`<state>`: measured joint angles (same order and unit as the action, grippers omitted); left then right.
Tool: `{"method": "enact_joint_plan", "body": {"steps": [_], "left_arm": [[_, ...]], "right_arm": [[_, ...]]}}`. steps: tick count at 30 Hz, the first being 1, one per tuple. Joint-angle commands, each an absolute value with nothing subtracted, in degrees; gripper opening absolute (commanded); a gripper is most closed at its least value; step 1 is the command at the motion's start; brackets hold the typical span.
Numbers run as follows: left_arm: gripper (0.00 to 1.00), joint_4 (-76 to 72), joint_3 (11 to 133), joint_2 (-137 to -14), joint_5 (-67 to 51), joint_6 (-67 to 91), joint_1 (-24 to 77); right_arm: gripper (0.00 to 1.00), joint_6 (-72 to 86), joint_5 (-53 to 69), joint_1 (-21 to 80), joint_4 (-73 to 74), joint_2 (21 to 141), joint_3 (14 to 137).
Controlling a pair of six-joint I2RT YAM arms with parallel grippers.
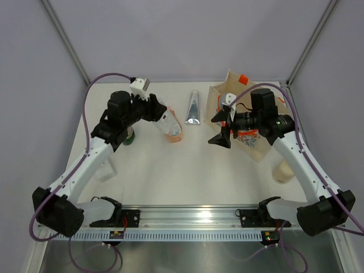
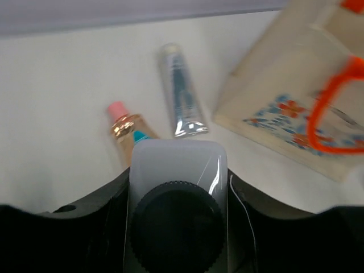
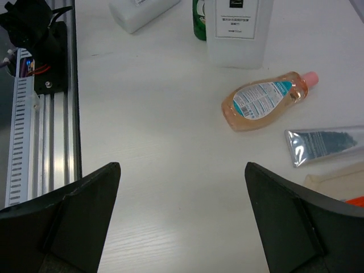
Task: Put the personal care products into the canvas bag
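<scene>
The left arm reaches from its near-left base up and away along the left side of the counter [image 1: 187, 170]. It then bends at the wrist toward the middle. The left gripper [image 1: 158, 111] is closed on the white bottle [image 2: 176, 165], one finger against each side. The bottle's dark cap faces the wrist camera. This bottle is held tipped over, nearly level, in the air above the counter.

The peach bottle [image 1: 175, 134] lies on its side just beyond the white bottle, partly hidden by it in the left wrist view. The tube [image 1: 193, 107] lies just right of the peach bottle, its crimped end toward the near edge. The green bottle [image 1: 129, 136] stands under the left arm.

The right arm rises from its near-right base and slants to the far right. There it folds back toward the middle, passing over the bag [image 1: 219, 94], which lies at the far right of the counter. The right gripper [image 1: 218, 129] points left, just beside the bag's left edge. Its fingers are spread wide with nothing between them, above bare counter.
</scene>
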<state>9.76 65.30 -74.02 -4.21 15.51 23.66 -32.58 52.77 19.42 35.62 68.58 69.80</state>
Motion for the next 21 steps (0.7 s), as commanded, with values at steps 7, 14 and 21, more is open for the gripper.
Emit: {"method": "enact_joint_plan", "body": {"steps": [7, 14, 21], "left_arm": [[0.0, -0.1, 58.5, -61.6, -65.7, 1.6, 20.5], [0.0, -20.5, 52.5, -60.6, -70.9, 16.8, 21.6], [0.0, -20.8, 52.1, -61.2, -69.2, 17.0, 23.5]], "right_arm": [[0.99, -34.0, 62.3, 24.6, 29.7, 78.2, 76.4], [0.99, -24.4, 62.3, 33.9, 21.2, 82.0, 73.5], [0.99, -23.2, 64.7, 40.0, 20.8, 84.3, 70.3]]}}
